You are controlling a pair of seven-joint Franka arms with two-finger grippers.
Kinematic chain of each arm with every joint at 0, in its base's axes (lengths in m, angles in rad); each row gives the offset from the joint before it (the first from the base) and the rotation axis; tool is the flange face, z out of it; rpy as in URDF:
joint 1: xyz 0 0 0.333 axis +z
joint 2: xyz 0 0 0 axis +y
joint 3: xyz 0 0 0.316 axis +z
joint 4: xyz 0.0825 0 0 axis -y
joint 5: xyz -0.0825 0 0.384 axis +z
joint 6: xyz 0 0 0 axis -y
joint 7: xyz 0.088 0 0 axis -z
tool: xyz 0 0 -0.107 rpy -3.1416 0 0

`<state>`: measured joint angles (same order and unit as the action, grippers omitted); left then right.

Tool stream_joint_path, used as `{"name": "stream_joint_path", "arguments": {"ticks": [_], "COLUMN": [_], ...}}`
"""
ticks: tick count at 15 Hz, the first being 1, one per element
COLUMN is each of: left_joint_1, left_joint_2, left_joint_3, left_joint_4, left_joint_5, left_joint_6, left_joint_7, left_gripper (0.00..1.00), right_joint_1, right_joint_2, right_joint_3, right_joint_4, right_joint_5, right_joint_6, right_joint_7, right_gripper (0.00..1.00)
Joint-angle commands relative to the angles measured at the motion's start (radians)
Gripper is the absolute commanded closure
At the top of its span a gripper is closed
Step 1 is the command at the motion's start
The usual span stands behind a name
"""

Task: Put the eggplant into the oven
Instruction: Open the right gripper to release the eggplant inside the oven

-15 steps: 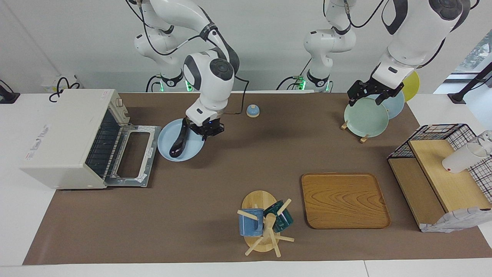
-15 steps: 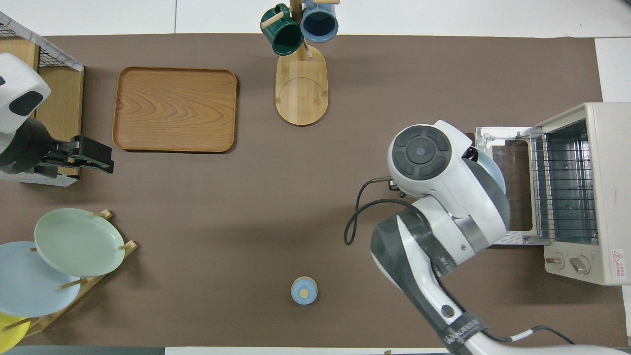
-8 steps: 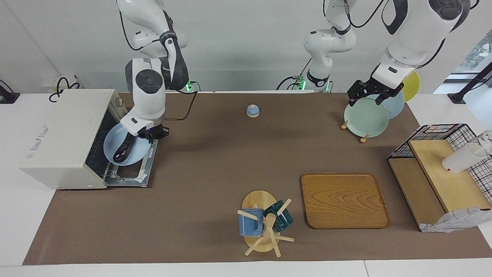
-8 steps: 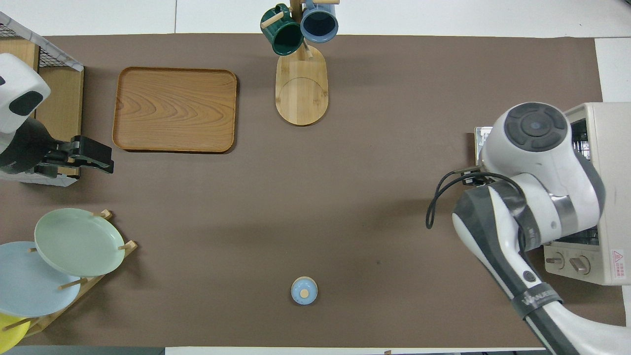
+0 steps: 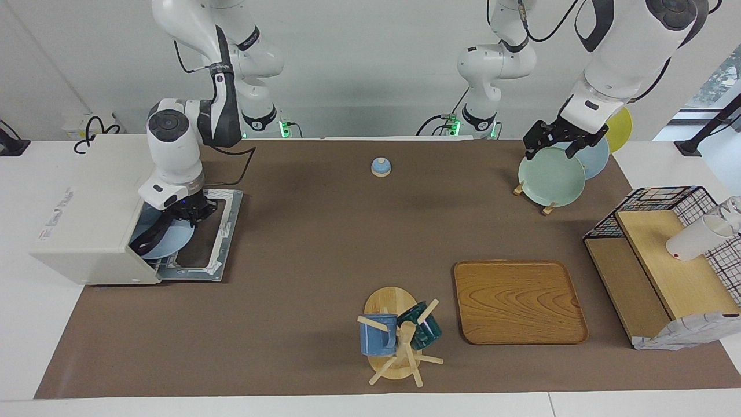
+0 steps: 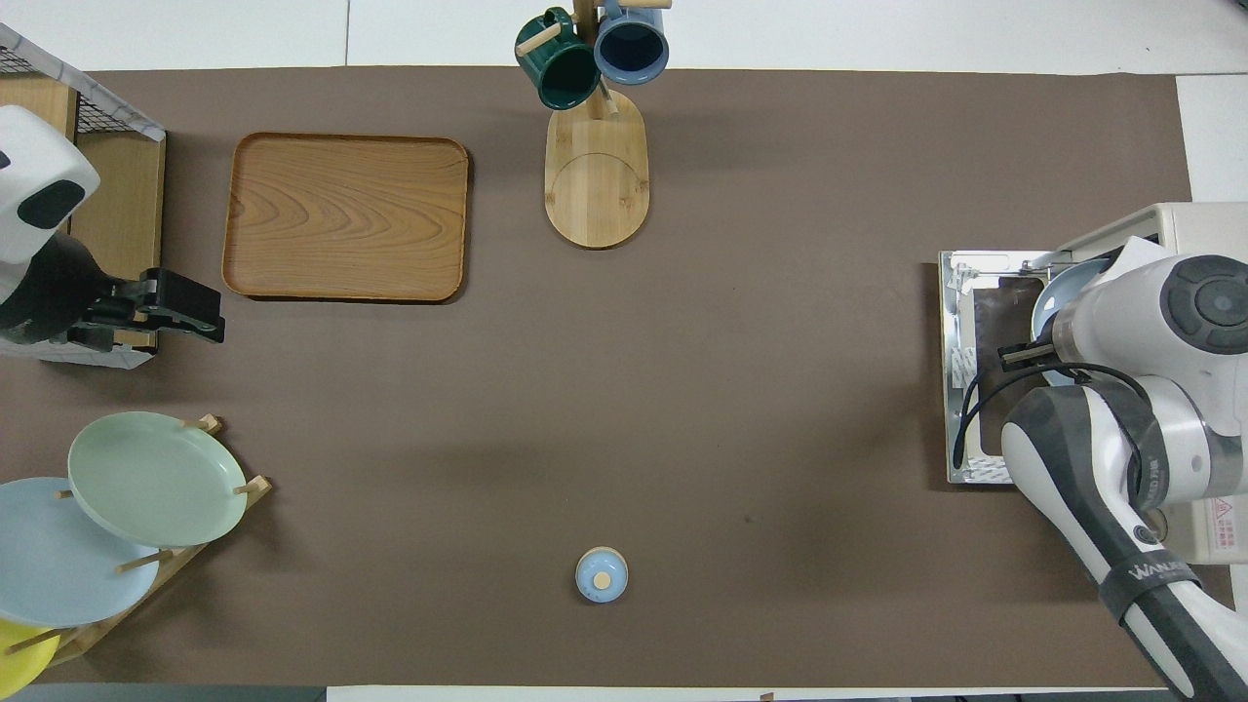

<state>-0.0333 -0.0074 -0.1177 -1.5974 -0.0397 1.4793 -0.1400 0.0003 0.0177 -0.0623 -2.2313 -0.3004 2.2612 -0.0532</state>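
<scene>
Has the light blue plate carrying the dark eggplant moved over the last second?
Yes. The light blue plate, gripped by the right gripper, went from the mat into the cream-white oven.

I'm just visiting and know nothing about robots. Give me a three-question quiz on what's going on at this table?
1. True or false: the oven door is closed.
2. What lies on the blue plate gripped by the right gripper?
3. The left gripper is over: A) the wooden tray B) the plate rack C) the mug tree

Key: 1 false, it is folded down. 2 the eggplant. 3 B.
</scene>
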Motion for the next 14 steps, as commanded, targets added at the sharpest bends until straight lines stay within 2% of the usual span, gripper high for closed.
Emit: {"name": "stream_joint_path", "arguments": {"ticks": [1,3,4,9,12,13,14], "left_joint_1": [0.012,0.012,0.012,0.012,0.012,0.012,0.012], "left_joint_2": [-0.006,-0.006,-0.006,-0.006,-0.006,-0.006,-0.006], "left_joint_3": [-0.010,-0.010,-0.010,-0.010,-0.010,-0.010,-0.010], "left_joint_4": [0.007,0.008,0.008,0.008,0.008,0.008,0.008], "left_joint_5": [0.017,0.017,0.017,0.017,0.017,0.017,0.017], "left_joint_6": [-0.016,-0.017,-0.016,-0.017,-0.016,-0.016,-0.017], "left_joint_7": [0.011,0.011,0.011,0.011,0.011,0.011,0.011], "left_gripper": [0.00,0.00,0.00,0.00,0.00,0.00,0.00], "right_joint_1": [-0.025,-0.020,-0.016,-0.007,0.038,0.064,0.087], "right_joint_2": [-0.012,-0.010,-0.009,-0.021,-0.019,-0.012,-0.009], "right_joint_3": [0.016,0.016,0.018,0.024,0.027,0.027,0.027], "right_joint_4": [-0.045,-0.034,-0.022,0.039,0.119,0.149,0.160], "right_joint_5": [-0.006,0.001,0.001,0.023,0.063,0.069,0.082], "right_joint_6": [0.023,0.009,-0.012,-0.135,-0.233,-0.264,-0.266], "right_joint_7": [-0.010,-0.014,-0.017,-0.036,-0.033,-0.028,-0.022], "right_gripper": [0.94,0.79,0.75,0.75,0.76,0.82,0.93]}}
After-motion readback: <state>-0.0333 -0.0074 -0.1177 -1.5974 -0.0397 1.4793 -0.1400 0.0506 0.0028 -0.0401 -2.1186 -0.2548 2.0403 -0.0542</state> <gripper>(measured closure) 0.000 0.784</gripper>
